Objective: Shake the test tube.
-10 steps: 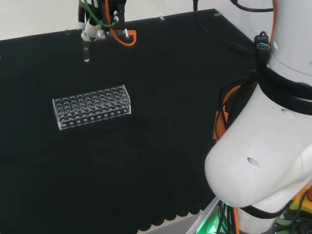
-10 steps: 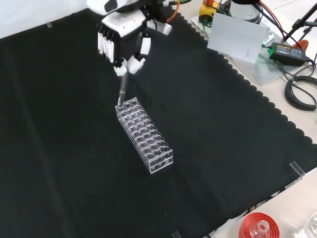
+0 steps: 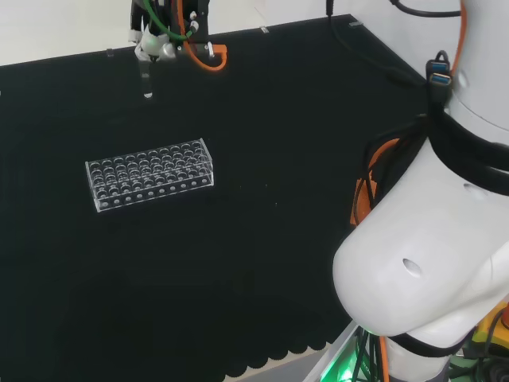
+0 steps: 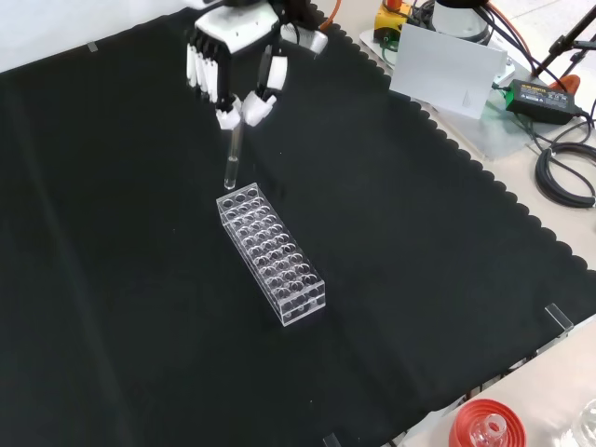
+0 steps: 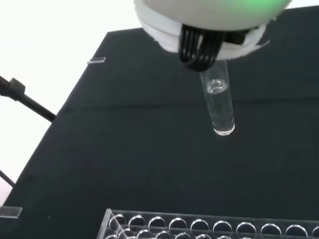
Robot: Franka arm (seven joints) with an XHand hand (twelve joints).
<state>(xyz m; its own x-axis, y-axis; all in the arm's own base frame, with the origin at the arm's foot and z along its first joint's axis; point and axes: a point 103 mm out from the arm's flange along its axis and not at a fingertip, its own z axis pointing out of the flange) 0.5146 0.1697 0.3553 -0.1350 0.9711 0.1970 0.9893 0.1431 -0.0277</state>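
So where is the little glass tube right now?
In the front view the test tube hangs from the hand, pinched at its top, in the air just above the far end of the clear rack.

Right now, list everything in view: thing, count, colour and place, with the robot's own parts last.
test tube: one, clear, hanging upright from the hand, above and clear of the rack's far end in the front view.
test tube rack: one, clear plastic, on the cloth mid-bench.
black cloth: one, black, scalloped edge, covering the bench.
red ribbed ring: one, red, front view's bottom right, off the cloth.
white board: one, white, front view's upper right.
cables: several, black, front view's right edge.
hand: one, black and white, pinching the tube's top.
arm links: white, head view's right.
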